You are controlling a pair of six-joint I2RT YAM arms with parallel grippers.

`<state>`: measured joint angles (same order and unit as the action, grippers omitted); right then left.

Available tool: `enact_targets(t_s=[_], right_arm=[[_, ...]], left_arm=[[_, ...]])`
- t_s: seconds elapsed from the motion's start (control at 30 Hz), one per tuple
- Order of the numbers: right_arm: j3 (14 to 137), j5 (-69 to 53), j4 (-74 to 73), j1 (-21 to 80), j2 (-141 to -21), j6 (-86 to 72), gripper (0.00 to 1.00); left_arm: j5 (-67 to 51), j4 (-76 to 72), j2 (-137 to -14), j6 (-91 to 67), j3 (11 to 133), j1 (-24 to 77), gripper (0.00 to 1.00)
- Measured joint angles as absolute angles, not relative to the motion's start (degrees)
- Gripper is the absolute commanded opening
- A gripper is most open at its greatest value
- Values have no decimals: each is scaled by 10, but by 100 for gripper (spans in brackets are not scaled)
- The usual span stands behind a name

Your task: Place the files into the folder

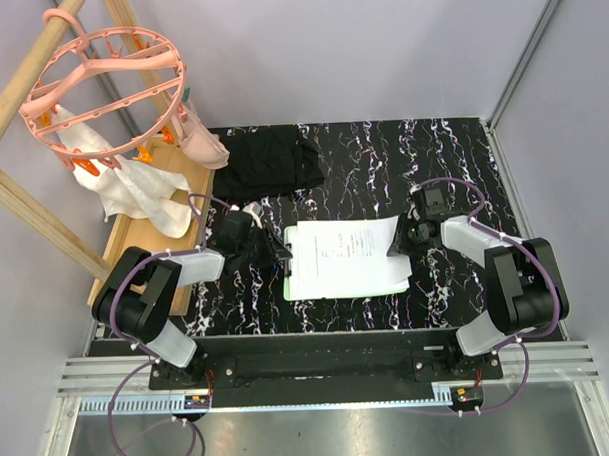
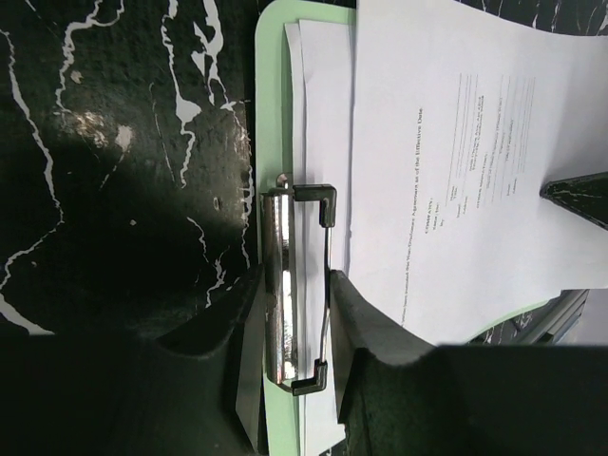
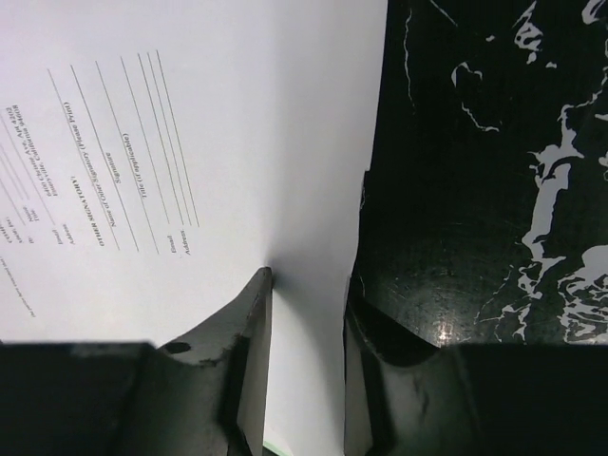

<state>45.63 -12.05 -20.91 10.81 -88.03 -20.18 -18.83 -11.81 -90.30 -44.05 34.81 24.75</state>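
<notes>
The light-green folder (image 1: 402, 285) lies flat at the table's middle with the files (image 1: 341, 259) stacked on it. The top printed sheet (image 2: 456, 161) is skewed, and its right side bows up. My left gripper (image 1: 275, 251) is shut on the folder's metal clip (image 2: 283, 285), one finger on each side of it. My right gripper (image 1: 397, 239) is at the top sheet's right edge (image 3: 313, 190). Its jaws stand apart with the edge strip between them. One fingertip (image 3: 263, 277) presses into the paper, and the other sits at the paper's edge.
A black fabric piece (image 1: 267, 159) lies at the back of the black marbled mat (image 1: 442, 163). A white rag (image 1: 143, 189) and a pink hanger ring (image 1: 105, 90) hang over a wooden board (image 1: 150, 243) at the left. Grey walls close in on both sides.
</notes>
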Motion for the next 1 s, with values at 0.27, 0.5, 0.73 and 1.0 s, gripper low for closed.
enact_targets(t_s=[0.27,0.5,0.73,1.0], right_arm=[[472,-95,-209,133,-881,-187,39],[492,-67,-209,164,-886,-187,61],[493,-72,-208,171,-891,-188,65],[495,-74,-209,176,-908,-176,59]], left_arm=[[-194,-125,-903,-449,343,238,0],[-187,-108,-901,-449,350,234,0],[-185,-95,-900,-444,355,234,0],[-184,-90,-896,-434,355,234,0]])
